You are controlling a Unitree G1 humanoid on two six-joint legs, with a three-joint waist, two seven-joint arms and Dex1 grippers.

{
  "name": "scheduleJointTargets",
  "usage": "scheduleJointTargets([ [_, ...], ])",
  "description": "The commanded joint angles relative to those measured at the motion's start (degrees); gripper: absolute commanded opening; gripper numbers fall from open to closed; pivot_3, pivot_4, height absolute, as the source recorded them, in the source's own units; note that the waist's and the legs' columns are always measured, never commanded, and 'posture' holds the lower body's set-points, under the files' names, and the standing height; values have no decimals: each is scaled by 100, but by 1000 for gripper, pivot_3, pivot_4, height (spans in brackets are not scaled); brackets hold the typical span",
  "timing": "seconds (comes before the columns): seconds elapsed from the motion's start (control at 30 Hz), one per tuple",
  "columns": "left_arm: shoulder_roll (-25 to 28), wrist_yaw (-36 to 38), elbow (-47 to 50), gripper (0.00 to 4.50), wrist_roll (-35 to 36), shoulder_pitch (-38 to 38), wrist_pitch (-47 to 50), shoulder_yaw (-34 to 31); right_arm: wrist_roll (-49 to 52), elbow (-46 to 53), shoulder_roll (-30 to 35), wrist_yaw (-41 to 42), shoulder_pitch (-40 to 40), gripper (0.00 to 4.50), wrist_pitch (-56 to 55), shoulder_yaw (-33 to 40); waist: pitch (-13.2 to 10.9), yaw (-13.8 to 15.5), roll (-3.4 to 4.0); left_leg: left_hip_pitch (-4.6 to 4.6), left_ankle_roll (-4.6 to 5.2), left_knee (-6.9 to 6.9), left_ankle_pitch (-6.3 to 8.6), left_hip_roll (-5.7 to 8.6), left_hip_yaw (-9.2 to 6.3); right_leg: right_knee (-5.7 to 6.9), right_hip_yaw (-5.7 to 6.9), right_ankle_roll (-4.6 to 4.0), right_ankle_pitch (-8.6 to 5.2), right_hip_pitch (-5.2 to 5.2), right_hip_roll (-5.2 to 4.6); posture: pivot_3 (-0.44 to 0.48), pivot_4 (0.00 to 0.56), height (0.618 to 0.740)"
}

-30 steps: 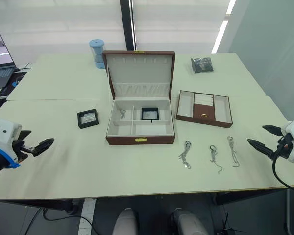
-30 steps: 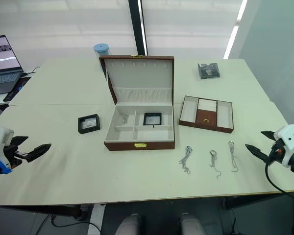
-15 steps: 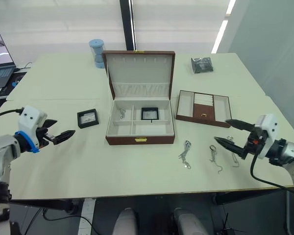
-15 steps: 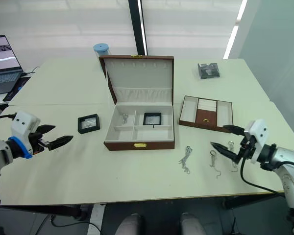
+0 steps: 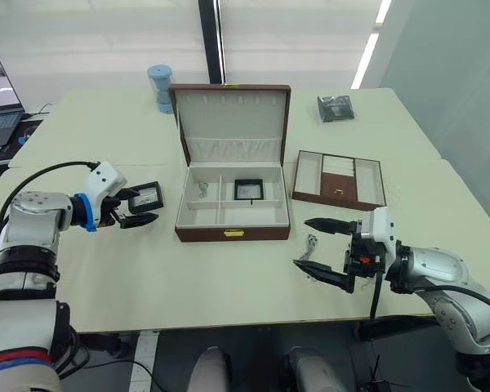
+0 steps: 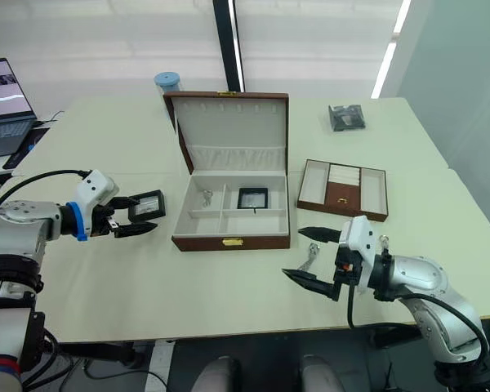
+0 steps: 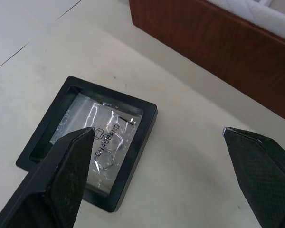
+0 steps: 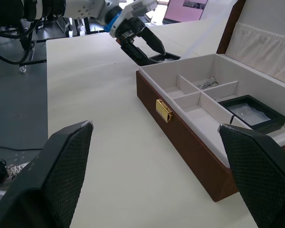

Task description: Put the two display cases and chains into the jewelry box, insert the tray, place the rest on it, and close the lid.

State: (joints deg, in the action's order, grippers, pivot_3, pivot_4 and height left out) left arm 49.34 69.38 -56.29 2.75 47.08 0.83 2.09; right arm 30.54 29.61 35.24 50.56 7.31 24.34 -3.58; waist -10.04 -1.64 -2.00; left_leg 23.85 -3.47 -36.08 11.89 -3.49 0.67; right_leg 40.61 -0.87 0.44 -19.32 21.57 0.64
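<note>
The right gripper (image 5: 325, 249) covers most of the chains (image 5: 311, 242) on the table; just one bit of chain shows between its fingers, the others are hidden behind the arm. The small chain in the jewelry box (image 5: 233, 233), at about 10 o'clock inside, is too small to see its form. At 9 o'clock, the laptop (image 5: 0, 98) is cut off by the edge.

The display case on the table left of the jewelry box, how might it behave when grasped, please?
The display case lies flat and thin, so it probably won't roll or tip. Its clear film centre looks crinkly and delicate; gripping the rigid black frame seems safer. The open left claw hovers over it.
</note>
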Motion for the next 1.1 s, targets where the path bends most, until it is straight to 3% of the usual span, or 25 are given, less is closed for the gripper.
scheduleJointTargets([
  [0.03, -22, 36, -261, 4461, -192, 182, -203, 76, 9, 287, -31, -138, 19, 4500, 6, 17, 0, -3, 0, 0, 0, 0, 0, -1, 1, 3, -2, 0, 0, 2, 2, 0, 150, 740],
  [0.37, -232, -155, -736, 4461, -466, 395, -148, 145, 10, 351, -68, -338, -12, 4500, 36, -12, 2, 3, -4, 0, 0, -3, 0, -3, 3, 19, -5, 0, 0, 11, 6, 0, 150, 740],
  [0.47, -263, -213, -796, 3926, -465, 432, -147, 129, 3, 320, -67, -352, -13, 4500, 12, -11, 3, 3, -4, 0, 0, -4, 0, -4, 1, 20, -4, 0, 0, 10, 6, 0, 150, 740],
  [0.9, -223, -301, -759, 77, -395, 404, -144, 28, -112, 156, -54, -212, -114, 4500, -182, -15, 3, 0, -4, 0, 0, -4, 0, -4, 2, 22, -4, 0, 0, 11, 6, 0, 150, 740],
  [1.1, -183, -245, -632, 32, -354, 281, -141, -30, -191, 30, -103, -135, -73, 4500, -263, -19, 3, -1, -4, 0, -1, -5, -1, -4, 2, 23, -4, 0, 0, 12, 7, 0, 150, 740],
])
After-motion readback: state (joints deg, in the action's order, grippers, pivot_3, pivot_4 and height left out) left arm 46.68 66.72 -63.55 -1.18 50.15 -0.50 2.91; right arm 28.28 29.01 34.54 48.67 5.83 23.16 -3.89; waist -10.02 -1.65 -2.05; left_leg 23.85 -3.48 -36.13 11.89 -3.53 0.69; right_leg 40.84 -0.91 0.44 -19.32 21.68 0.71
